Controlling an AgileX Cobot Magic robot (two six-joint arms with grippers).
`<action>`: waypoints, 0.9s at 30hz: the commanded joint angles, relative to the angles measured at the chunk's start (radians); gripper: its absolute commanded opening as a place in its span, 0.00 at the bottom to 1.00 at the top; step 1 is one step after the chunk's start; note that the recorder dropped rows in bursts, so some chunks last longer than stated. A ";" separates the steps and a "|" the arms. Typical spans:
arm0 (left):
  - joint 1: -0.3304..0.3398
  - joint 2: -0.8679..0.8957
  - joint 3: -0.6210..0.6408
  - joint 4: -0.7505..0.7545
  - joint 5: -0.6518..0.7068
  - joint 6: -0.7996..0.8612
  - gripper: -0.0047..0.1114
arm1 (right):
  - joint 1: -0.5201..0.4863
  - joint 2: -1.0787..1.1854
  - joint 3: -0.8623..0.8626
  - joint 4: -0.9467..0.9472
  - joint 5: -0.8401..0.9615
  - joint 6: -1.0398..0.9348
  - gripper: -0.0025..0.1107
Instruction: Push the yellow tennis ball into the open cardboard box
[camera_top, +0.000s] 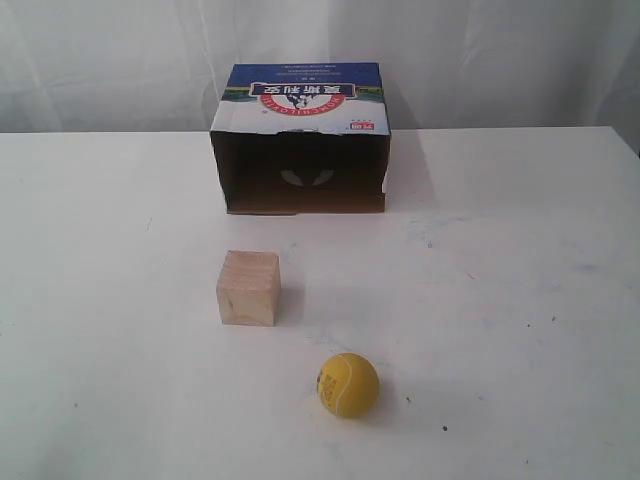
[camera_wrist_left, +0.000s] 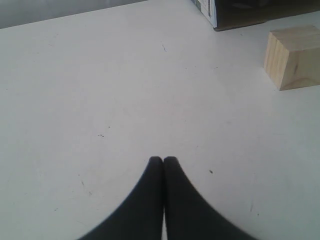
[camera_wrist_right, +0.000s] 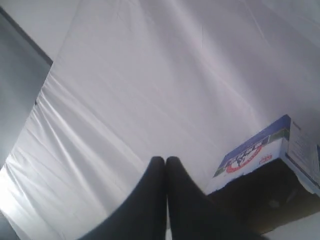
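The yellow tennis ball (camera_top: 348, 384) rests on the white table near the front, its dark mark facing left. The open cardboard box (camera_top: 301, 140) lies at the back centre, its dark opening facing the ball. Neither arm shows in the exterior view. My left gripper (camera_wrist_left: 163, 160) is shut with nothing in it, above bare table, and the box's corner (camera_wrist_left: 235, 12) is far ahead of it. My right gripper (camera_wrist_right: 165, 160) is shut and empty, pointing at the white curtain, with the box (camera_wrist_right: 260, 165) off to one side. The ball is out of both wrist views.
A pale wooden cube (camera_top: 248, 288) stands between the box and the ball, slightly left of the line between them; it also shows in the left wrist view as a wooden cube (camera_wrist_left: 294, 57). White curtain (camera_top: 120, 60) hangs behind the table (camera_top: 520, 300).
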 joint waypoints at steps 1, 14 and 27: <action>-0.007 -0.005 0.003 -0.002 -0.001 -0.003 0.04 | -0.003 0.086 -0.161 -0.153 0.232 -0.021 0.02; -0.007 -0.005 0.003 -0.002 -0.001 -0.003 0.04 | -0.002 0.929 -0.628 0.087 0.787 -0.768 0.02; -0.007 -0.005 0.003 -0.002 -0.001 -0.003 0.04 | 0.120 1.428 -0.835 0.047 0.857 -0.797 0.02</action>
